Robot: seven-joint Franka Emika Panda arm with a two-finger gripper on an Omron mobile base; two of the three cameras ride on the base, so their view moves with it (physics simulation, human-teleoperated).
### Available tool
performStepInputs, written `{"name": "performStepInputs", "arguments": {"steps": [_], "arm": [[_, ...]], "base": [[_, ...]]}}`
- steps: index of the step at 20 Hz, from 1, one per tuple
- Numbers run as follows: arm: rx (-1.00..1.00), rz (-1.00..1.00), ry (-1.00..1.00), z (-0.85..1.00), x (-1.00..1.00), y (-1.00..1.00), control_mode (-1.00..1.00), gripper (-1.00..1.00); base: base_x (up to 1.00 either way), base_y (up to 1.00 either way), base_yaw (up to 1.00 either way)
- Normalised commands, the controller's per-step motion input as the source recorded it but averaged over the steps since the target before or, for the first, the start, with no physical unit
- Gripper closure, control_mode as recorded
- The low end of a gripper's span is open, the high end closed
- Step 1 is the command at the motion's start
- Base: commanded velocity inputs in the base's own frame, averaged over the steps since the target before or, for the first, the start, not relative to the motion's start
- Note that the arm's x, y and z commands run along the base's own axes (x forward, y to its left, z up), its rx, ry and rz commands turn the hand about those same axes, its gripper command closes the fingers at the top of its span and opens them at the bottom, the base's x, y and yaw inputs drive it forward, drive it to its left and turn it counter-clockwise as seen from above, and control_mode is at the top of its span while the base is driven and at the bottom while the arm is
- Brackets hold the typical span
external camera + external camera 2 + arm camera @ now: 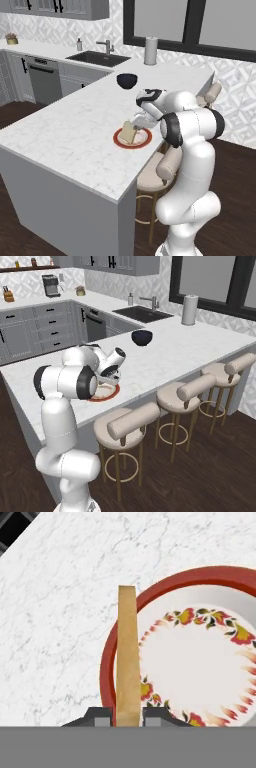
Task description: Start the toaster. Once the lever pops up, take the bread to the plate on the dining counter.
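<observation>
Dining counter (75, 130) | our gripper (127, 714) is pinching the bread (127, 657) edge-on | we are lowering it onto the plate (200, 577) for release

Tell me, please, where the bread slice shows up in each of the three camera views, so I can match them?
Left base view: the bread stands on edge over the plate, centre of the picture, at the gripper.
Right base view: hidden behind the arm; the plate's rim peeks out left of centre.
Hand view: edge-on tan strip, centre-left, between the finger tips.
Shared landmark: the red-rimmed plate.
</observation>
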Motion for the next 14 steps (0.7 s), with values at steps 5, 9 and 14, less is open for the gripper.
{"name": "performStepInputs", "arguments": {"steps": [5,9,14], "arm": [[-0.01,0.0,0.0,0.01,0.0,0.0,-1.0,-1.0],[-0.07,0.0,0.0,0.07,0.0,0.0,-1.0,-1.0],[-0.04,0.0,-0.03,0.24,0.0,0.0,-1.0,-1.0]], "base": [[0.0,0.0,0.0],[0.0,0.0,0.0],[0.0,0.0,0.0]]}}
